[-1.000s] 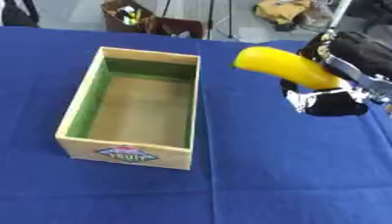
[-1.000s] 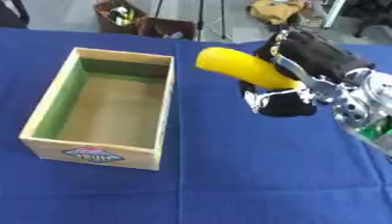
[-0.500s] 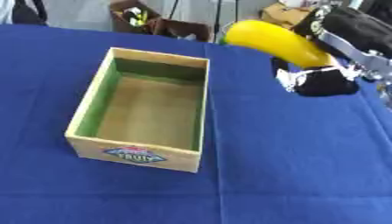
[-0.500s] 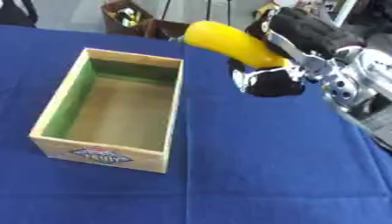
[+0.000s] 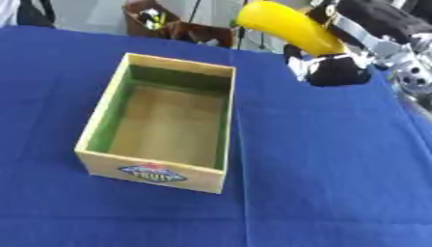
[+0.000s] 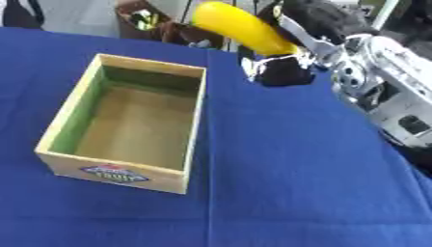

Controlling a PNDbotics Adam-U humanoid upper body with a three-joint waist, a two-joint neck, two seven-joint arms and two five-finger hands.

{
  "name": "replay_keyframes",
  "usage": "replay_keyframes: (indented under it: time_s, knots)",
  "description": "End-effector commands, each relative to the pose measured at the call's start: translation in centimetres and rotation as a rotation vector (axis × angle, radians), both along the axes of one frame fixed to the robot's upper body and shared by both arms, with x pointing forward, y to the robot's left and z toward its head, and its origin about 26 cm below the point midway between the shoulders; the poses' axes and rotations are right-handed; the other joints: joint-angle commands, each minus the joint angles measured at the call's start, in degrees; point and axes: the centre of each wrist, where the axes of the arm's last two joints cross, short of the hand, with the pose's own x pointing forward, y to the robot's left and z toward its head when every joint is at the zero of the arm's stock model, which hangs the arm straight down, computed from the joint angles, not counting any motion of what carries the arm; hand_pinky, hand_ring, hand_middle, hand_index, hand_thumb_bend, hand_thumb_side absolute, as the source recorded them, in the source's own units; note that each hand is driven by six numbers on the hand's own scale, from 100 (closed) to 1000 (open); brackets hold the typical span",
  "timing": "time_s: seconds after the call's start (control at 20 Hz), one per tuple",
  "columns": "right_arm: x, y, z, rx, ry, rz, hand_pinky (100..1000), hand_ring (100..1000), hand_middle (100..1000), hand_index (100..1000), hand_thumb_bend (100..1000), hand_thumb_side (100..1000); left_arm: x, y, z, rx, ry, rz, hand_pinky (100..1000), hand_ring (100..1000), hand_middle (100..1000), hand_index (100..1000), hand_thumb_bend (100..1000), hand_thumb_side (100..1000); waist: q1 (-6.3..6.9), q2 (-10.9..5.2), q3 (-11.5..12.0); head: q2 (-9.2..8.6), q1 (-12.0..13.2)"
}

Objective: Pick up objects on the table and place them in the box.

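Nearest me on the blue desk (image 5: 337,183) sat the wooden box (image 5: 165,120), open and empty, its labelled end wall facing me. Beyond it and to the right, my right hand (image 5: 337,67) was up in the air with its fingers curled round the banana (image 5: 287,26), well above the cloth and past the box's far right corner. The banana's long axis ran on a slant, its free end pointing up and to the left, toward the far edge of the desk, its lower end buried in my hand.

I judged the main risk was letting go too soon: from there the banana would have landed on the desk outside the box, or struck the far rim and bounced off. Its slant could also have caught a wall.
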Motion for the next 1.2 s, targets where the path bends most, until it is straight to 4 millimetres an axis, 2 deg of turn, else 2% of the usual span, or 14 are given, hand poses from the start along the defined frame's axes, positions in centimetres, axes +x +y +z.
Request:
replay_keyframes:
  time_s: [0.05, 0.45, 0.75, 1.2]
  knots:
    - [0.8, 0.0, 0.8, -0.013, -0.038, -0.021, 644, 659, 319, 544, 100, 462, -0.2, -0.2, 1.0, 0.019, -0.034, -0.016, 558, 725, 778, 898, 100, 1000, 0.06, -0.95, 0.58, -1.02, -0.74]
    - [3.1, 1.2, -0.1, -0.05, -0.033, -0.013, 641, 659, 318, 539, 100, 465, -0.1, -0.5, 1.5, 0.012, -0.056, -0.03, 560, 725, 778, 897, 100, 1000, -0.66, -0.64, 2.52, -1.63, -1.7]
    - [4.5, 2.4, -0.3, -0.066, -0.038, -0.01, 640, 658, 315, 535, 100, 465, 0.0, -0.8, 2.0, 0.002, -0.088, -0.046, 562, 725, 778, 895, 100, 1000, -1.54, -0.43, 4.42, -2.01, -3.08]
    - [6.9, 3.9, -1.1, -0.07, -0.027, -0.013, 643, 658, 316, 535, 100, 468, 0.2, -1.6, 2.9, -0.013, -0.135, -0.085, 565, 726, 778, 894, 100, 1000, -2.05, 0.43, 6.79, -2.85, -5.31]
